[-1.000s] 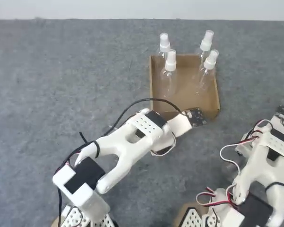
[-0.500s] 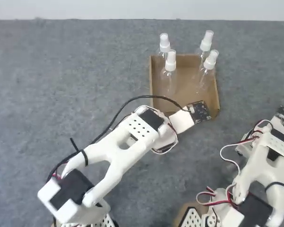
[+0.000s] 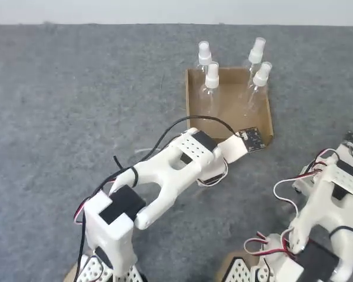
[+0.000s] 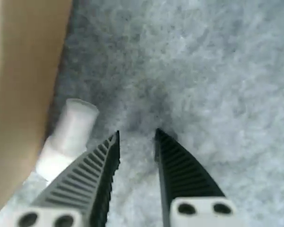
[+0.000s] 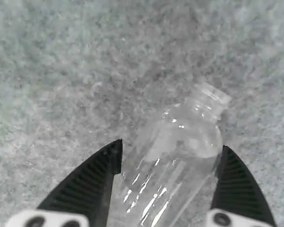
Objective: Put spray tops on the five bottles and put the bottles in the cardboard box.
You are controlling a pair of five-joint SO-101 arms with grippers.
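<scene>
A white spray top lies on the grey carpet against the cardboard box wall. My left gripper hovers just beside it, open by a narrow gap with only carpet between the fingers. In the high view my left arm stretches to the near wall of the cardboard box. Several clear bottles with spray tops stand at the box's far end. My right gripper is open around a clear bottle whose threaded neck is bare. The right arm sits low at the right.
Grey carpet covers the table, with free room left of the box. Loose cables loop off the right arm. The near half of the box floor is bare cardboard.
My left arm swung right and forward, bringing its wrist closer to the box's near right corner. The right arm and the bottles in the box stayed still.
</scene>
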